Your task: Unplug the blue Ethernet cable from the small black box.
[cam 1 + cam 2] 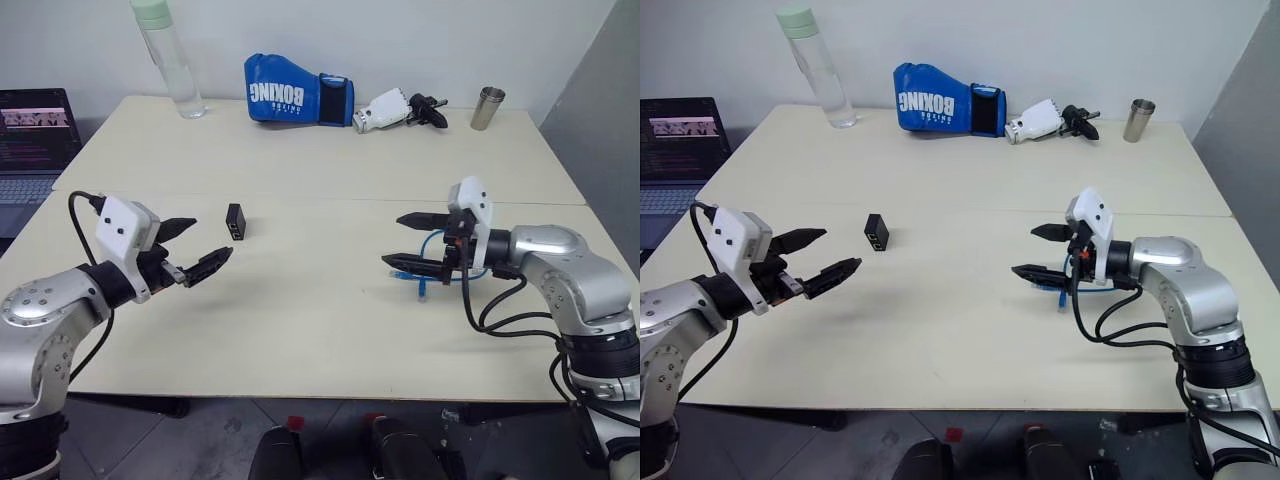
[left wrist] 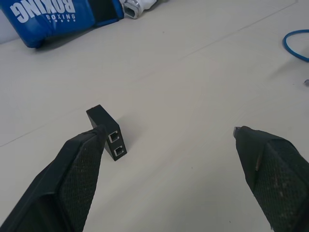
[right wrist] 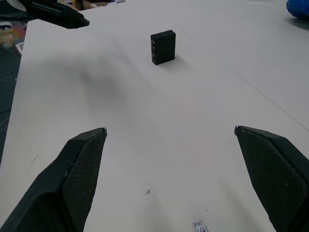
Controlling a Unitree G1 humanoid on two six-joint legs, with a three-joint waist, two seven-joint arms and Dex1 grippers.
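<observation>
The small black box (image 1: pixel 236 220) stands on edge on the pale table, left of centre, and its two ports (image 2: pixel 115 144) look empty. The blue Ethernet cable (image 1: pixel 428 268) lies looped on the table far to the right, apart from the box, with a plug end (image 1: pixel 400 271) pointing left. My left gripper (image 1: pixel 214 237) hovers open just in front and to the left of the box, holding nothing. My right gripper (image 1: pixel 391 240) is open above the cable's loop and partly hides it. Nothing sits between its fingers (image 3: pixel 82 169).
Along the table's far edge are a blue boxing glove (image 1: pixel 298 98), a clear bottle (image 1: pixel 170 55), a white and black tool (image 1: pixel 400 108) and a metal cup (image 1: pixel 487 108). A laptop (image 1: pixel 35 135) sits off the table's left side.
</observation>
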